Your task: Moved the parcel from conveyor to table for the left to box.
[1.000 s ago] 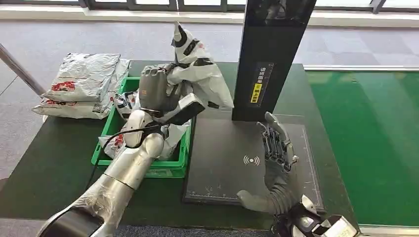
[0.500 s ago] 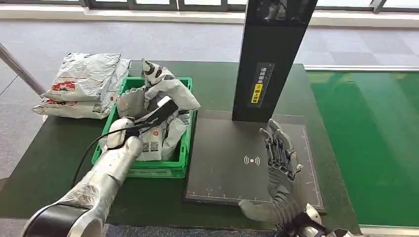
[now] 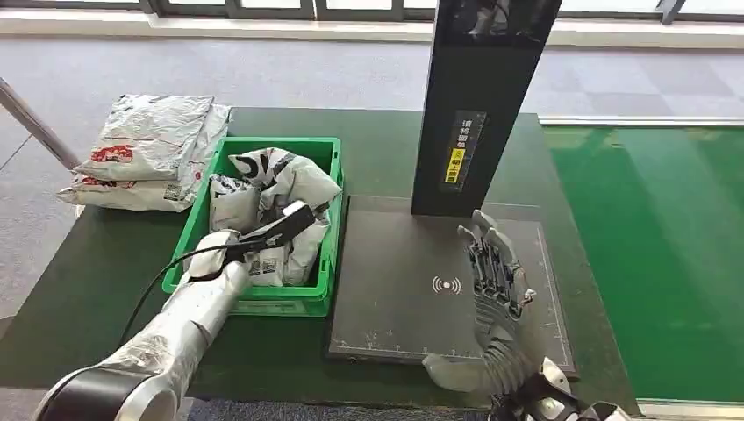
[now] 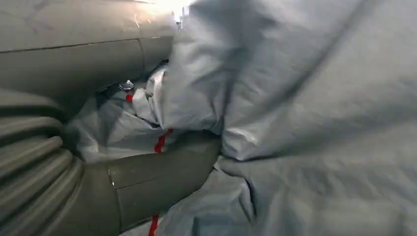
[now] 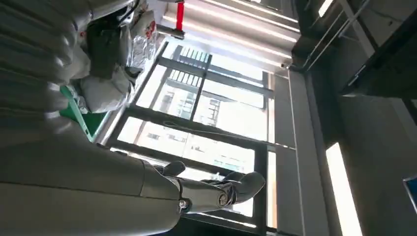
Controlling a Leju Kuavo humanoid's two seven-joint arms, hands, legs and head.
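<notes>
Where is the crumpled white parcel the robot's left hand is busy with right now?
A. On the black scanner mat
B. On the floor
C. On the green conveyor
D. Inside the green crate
D: the parcel lies in the green crate, left hand against it.

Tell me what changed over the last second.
The left hand lowered the white parcel from above the green bin into it; whether it still grips is unclear. The right hand, open over the scanner pad, and the stacked parcels stayed put.
</notes>
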